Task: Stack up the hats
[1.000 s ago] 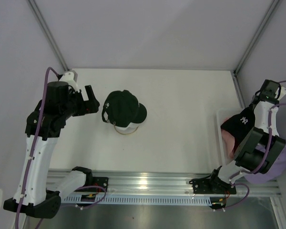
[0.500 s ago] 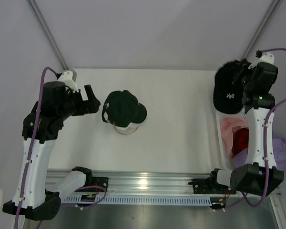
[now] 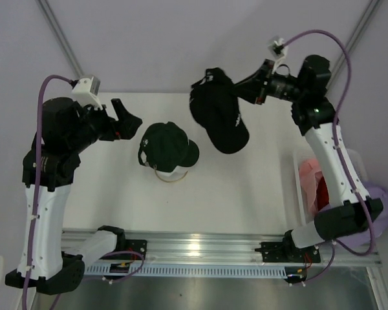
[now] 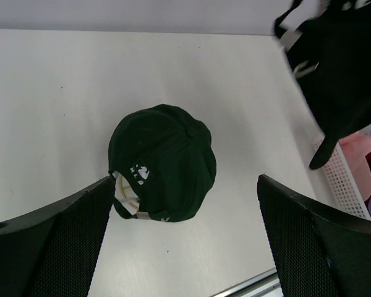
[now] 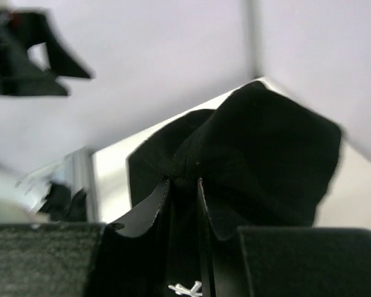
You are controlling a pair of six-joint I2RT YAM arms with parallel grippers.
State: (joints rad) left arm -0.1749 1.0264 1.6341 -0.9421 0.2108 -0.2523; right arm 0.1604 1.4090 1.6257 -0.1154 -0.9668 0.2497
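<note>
- We have the right gripper clamped on the black cap. In the right wrist view its fingers pinch a fold of the dark fabric.
- The black cap hangs tilted in the air over the far middle of the table, with small white logo marks showing on its side.
- It sits up and to the right of the dark green cap, and there is a gap between the two.
- The dark green cap rests centre-left on the table, on top of a white hat with a tan edge. We only see a bit of the white hat and its tan edge under the cap's near edge.
- The left gripper has its jaws spread wide with nothing in them.
- It hovers just left of and above the dark green cap. The left wrist view looks down on the cap between the two fingers.
- The white mesh basket is at the right edge of the table, with the pink cap and the red cap inside.
- The lavender cap is at the far right, partly behind the right arm. We can't tell whether it is in the basket or beside it.
</note>
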